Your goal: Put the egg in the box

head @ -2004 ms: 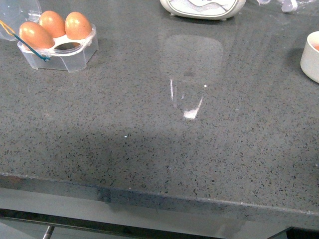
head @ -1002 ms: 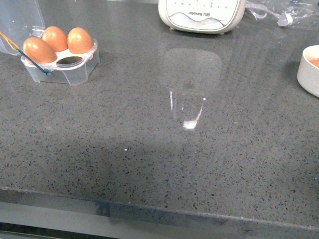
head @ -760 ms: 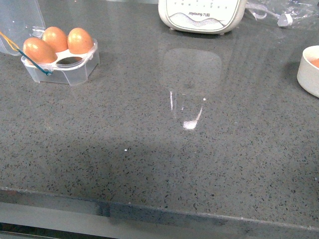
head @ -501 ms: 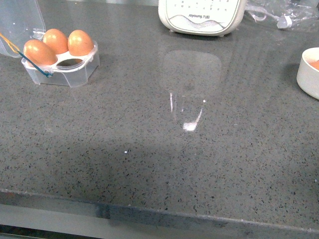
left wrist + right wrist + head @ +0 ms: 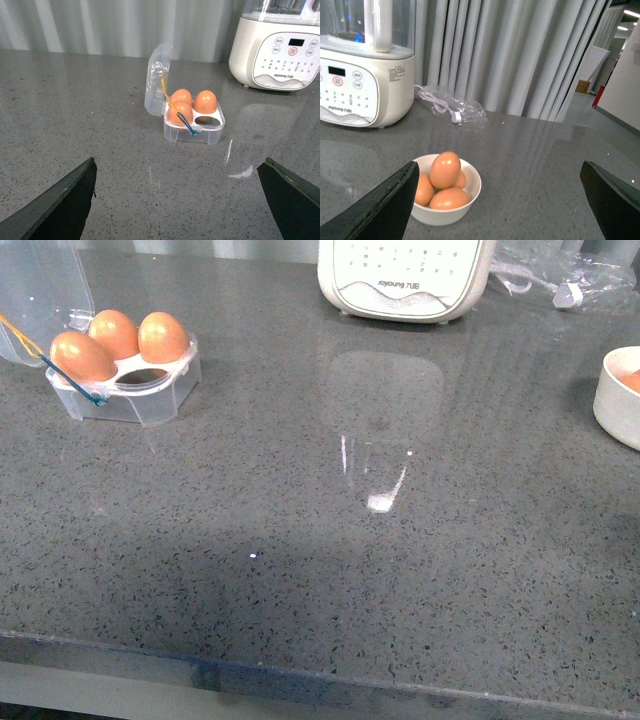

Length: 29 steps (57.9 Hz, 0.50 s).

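egg (image 5: 445, 170) to be moved, as i judge it, is the one standing tallest in the white bowl (image 5: 451, 216) at the right edge of the counter (image 5: 350, 570). it leans on the other eggs (image 5: 449, 198) piled beneath it, so it is the easiest to reach from above. right gripper (image 5: 498, 167) faces the bowl from the near side, apart from it, fingers spread wide and holding nothing, which suits a descent over that top egg.

box (image 5: 135, 405) sits far left, its clear lid (image 5: 40, 290) tipped up and back on the hinge so the cells lie open to the top. three boxed eggs (image 5: 115, 335) fill three cells; the empty cell (image 5: 148, 375) is the near-right one, on the side toward the bowl. left gripper (image 5: 178, 162) is likewise splayed and empty, pointed at the box and well apart from it, perhaps placed to steady it. a white appliance (image 5: 405, 280) stands at the far middle, clear of the line between bowl and box.
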Each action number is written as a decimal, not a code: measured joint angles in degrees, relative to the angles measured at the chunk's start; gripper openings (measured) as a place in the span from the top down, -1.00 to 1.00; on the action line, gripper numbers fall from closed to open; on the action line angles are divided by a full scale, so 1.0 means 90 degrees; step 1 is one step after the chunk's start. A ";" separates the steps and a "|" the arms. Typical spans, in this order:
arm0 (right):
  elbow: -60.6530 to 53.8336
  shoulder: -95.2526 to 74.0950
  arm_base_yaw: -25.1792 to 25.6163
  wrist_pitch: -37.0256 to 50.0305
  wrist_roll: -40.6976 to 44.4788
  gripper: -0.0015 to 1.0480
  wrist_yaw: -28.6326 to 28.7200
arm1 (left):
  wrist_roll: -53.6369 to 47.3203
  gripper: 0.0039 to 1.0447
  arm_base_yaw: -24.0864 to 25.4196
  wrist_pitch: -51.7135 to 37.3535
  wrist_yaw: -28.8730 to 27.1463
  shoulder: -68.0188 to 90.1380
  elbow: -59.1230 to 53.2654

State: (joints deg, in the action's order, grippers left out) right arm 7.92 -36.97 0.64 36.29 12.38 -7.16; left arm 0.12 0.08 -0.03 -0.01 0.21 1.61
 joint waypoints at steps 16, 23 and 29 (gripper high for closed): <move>0.2132 -0.3203 0.0653 -0.0015 -0.1200 -0.86 0.0840 | 0.0000 -0.87 0.0000 0.0000 0.0000 0.0000 0.0000; 0.3050 -0.4048 0.0619 -0.0780 -0.1484 -0.86 0.0967 | 0.0000 -0.88 0.0000 0.0000 0.0000 0.0000 0.0000; 0.3621 -0.4568 0.0600 -0.1251 -0.1525 -0.86 0.1018 | 0.0000 -0.88 0.0000 0.0000 0.0000 0.0000 0.0000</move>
State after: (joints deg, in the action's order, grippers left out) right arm 40.51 -78.08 6.04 25.04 -1.34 2.00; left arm 0.12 0.08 -0.03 -0.01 0.21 1.61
